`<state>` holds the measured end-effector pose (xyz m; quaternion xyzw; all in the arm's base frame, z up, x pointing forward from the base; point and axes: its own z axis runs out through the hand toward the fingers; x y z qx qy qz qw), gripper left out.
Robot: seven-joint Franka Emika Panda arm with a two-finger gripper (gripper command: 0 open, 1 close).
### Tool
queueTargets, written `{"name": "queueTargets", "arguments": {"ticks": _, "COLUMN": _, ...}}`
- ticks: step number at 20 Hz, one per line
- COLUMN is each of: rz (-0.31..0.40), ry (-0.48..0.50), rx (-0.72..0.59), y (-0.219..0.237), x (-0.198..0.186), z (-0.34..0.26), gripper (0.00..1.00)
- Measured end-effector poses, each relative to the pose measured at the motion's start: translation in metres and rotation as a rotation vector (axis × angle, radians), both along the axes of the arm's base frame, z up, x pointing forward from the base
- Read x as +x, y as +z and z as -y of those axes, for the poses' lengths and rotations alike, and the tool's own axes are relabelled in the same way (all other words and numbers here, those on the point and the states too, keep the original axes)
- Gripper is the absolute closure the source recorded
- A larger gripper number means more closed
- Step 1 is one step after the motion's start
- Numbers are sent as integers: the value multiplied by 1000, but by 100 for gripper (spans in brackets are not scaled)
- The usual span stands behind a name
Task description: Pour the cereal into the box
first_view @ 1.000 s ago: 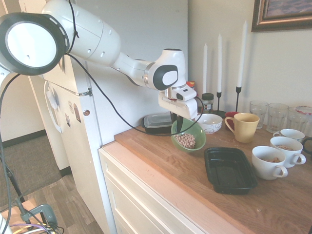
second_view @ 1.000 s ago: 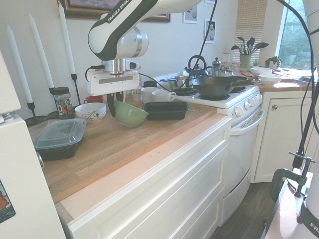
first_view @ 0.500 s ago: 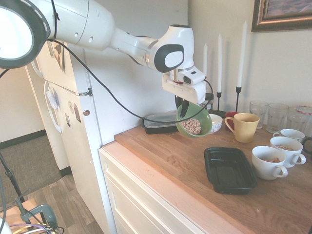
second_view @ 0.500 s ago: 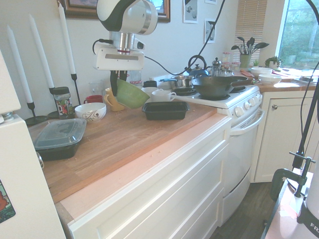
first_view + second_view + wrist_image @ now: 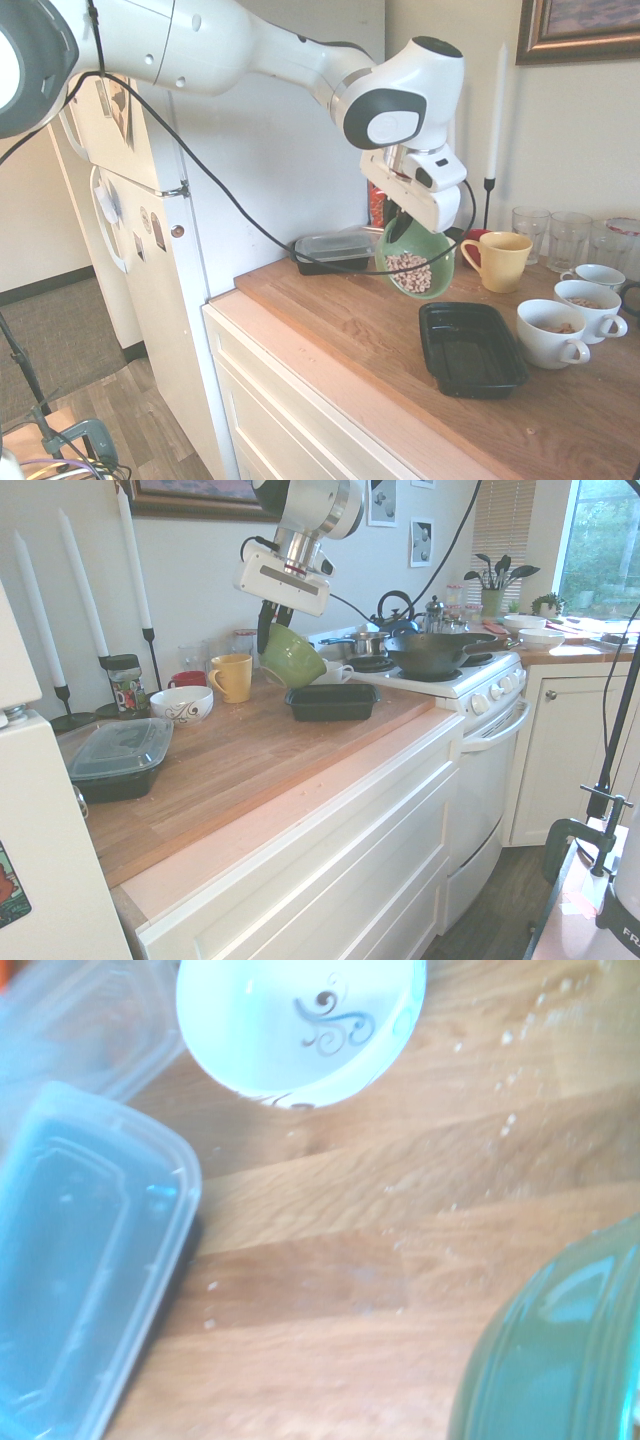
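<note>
Glossy green bowl (image 5: 415,262), glossy black plastic box (image 5: 471,348), smooth oiled wood countertop (image 5: 340,310)

A long wooden butcher-block countertop (image 5: 370,330) on white cabinets carries everything. At its left end, near the fridge, sits a small black container with a clear lid (image 5: 330,250). Towards the far wall stand a white bowl with a dark swirl pattern (image 5: 181,704), a yellow ceramic mug (image 5: 497,260), black candlesticks with tall white candles (image 5: 496,100) and clear drinking glasses (image 5: 550,235). A shallow black rectangular plastic tray (image 5: 470,349) lies nearer the front edge, and three white cups (image 5: 575,310) stand just right of it.
</note>
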<state>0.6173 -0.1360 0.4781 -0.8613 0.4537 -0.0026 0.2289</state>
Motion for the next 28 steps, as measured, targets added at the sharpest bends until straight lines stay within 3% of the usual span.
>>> {"name": "queueTargets", "arguments": {"ticks": 10, "rz": 35, "ry": -27, "rx": 320, "y": -40, "x": -17, "z": 68, "gripper": 100}}
{"name": "queueTargets", "arguments": {"ticks": 28, "rz": 145, "ry": -59, "rx": 552, "y": -76, "x": -5, "z": 150, "gripper": 100}}
